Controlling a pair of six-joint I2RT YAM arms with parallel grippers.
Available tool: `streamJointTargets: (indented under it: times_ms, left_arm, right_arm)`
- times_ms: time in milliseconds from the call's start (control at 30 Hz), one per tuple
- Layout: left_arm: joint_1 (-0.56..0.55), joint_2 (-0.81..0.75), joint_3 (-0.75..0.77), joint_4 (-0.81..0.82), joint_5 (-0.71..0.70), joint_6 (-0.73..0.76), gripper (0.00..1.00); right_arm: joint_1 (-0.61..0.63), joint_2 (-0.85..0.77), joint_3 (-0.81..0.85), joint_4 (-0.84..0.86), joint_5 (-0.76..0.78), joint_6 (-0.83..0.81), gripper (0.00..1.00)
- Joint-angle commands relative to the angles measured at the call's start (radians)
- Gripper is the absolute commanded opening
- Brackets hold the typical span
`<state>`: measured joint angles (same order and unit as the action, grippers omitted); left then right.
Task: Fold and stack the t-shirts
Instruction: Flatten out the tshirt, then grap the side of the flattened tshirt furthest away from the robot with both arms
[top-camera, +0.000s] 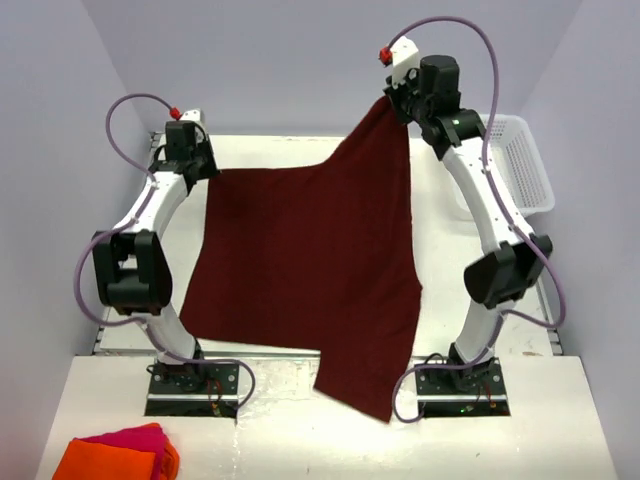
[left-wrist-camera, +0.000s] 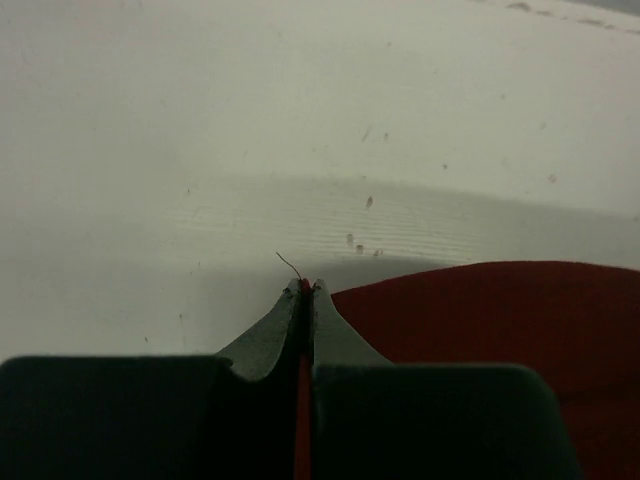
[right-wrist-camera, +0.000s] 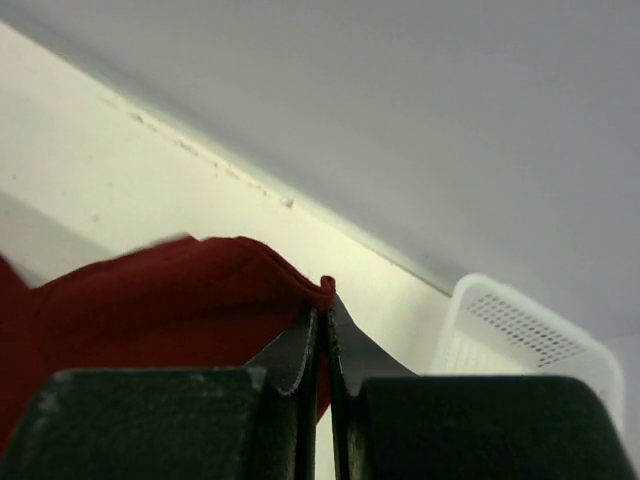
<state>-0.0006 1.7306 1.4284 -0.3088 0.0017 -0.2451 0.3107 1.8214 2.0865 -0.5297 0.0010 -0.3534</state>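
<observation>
The left end effector (top-camera: 207, 168) pinches the t-shirt (top-camera: 300, 260) low over the counter (top-camera: 270, 150). The right end effector (top-camera: 393, 103) clamps another corner, held high.

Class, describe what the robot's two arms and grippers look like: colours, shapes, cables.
Left arm and right arm: white links, bulky black joint housings, black base plates. A lilac cable loops along each, with a red cap near the wrist. Left gripper and right gripper: two dark grey fingers tapering to thin tips.
</observation>
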Motion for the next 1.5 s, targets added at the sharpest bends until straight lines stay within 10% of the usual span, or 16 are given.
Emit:
streamJointTargets:
  times_ms: [0,700,1467]
  left_arm:
    - [0.031,0.070,0.064,0.093,-0.026,-0.010,0.00]
    - [0.047,0.655,0.705,0.004,0.030,0.066,0.00]
    - [0.045,0.538,0.432,0.024,0.052,0.035,0.00]
  right_arm:
    - [-0.042,0.038,0.069,0.060,-0.062,0.022,0.00]
    - [-0.147,0.561,0.448,-0.012,-0.174,0.082,0.00]
    - [-0.157,0.375,0.061,-0.016,-0.191,0.166,0.00]
